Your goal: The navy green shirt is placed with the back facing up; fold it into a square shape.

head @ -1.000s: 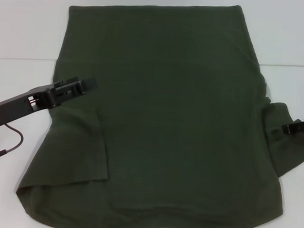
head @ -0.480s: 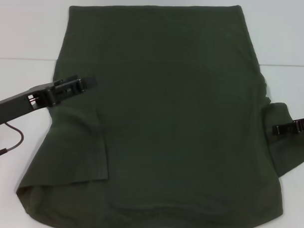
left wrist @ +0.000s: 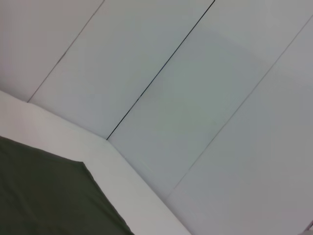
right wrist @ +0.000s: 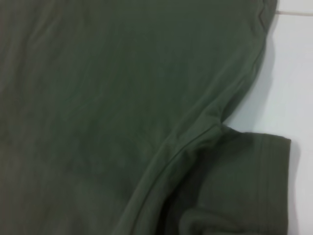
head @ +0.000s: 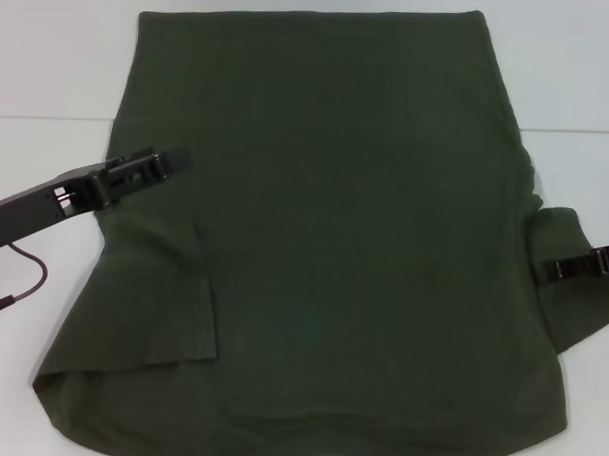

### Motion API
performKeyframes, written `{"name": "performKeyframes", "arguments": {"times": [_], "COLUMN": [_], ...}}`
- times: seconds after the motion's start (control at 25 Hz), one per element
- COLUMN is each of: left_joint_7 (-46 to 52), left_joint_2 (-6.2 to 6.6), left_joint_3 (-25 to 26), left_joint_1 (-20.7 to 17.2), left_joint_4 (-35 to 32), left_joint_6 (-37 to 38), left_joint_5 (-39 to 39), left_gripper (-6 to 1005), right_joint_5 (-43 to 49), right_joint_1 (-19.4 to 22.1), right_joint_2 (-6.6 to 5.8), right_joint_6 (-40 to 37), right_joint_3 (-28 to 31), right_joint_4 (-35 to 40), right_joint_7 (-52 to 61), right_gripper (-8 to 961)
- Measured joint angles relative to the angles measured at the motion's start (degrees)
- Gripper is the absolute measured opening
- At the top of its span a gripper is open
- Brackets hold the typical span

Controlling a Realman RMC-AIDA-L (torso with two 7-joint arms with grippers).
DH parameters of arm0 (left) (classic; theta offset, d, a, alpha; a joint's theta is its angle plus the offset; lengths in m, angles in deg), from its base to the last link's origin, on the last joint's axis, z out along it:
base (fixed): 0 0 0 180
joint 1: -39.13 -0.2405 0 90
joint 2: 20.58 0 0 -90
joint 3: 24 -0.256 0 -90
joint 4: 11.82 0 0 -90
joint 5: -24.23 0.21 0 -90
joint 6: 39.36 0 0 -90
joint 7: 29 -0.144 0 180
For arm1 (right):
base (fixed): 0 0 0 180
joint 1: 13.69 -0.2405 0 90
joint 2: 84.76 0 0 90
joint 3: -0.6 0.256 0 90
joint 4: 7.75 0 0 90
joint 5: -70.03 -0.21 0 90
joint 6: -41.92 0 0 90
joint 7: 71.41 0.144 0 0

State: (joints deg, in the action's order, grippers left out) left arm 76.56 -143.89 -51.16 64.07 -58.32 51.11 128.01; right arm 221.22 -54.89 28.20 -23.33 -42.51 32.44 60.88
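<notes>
The navy green shirt (head: 354,240) lies spread flat on the white table (head: 50,69), plain side up. Its left sleeve (head: 172,303) is folded inward onto the body, and its right sleeve (head: 572,297) sticks out sideways. My left gripper (head: 172,163) hovers over the shirt's left edge, above the folded sleeve. My right gripper (head: 565,267) reaches in over the right sleeve. The right wrist view shows the shirt body (right wrist: 98,98) and the sleeve with its hem (right wrist: 239,186). In the left wrist view only a corner of the shirt (left wrist: 44,196) appears.
A dark cable (head: 22,283) hangs under the left arm near the table's left side. White table (right wrist: 293,83) shows beside the right sleeve. A pale panelled wall (left wrist: 195,98) stands behind the table.
My right gripper has moved slightly lower over the right sleeve. My left gripper has stayed still above the folded sleeve. The shirt has not shifted.
</notes>
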Motion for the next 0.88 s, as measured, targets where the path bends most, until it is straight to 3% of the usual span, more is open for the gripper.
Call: {"name": "performKeyframes", "arguments": {"times": [0.6, 0.88], "left_joint_7": [0.00, 0.02], "left_joint_2": [-0.12, -0.24], "left_joint_3": [0.81, 0.82], "left_joint_1": [-0.15, -0.15], "left_joint_4": [0.71, 0.74], "left_joint_6": [0.43, 0.57], "left_joint_5": [-0.66, -0.71], "left_gripper": [961, 961], "right_joint_5": [-0.34, -0.37], "right_joint_1": [-0.37, 0.00], "right_joint_2": [1.14, 0.80], "right_joint_6": [2.42, 2.31], "right_joint_3": [0.01, 0.14], "right_joint_4": [-0.46, 0.18], "right_joint_7": [0.31, 2.37], "right_gripper": [784, 511]}}
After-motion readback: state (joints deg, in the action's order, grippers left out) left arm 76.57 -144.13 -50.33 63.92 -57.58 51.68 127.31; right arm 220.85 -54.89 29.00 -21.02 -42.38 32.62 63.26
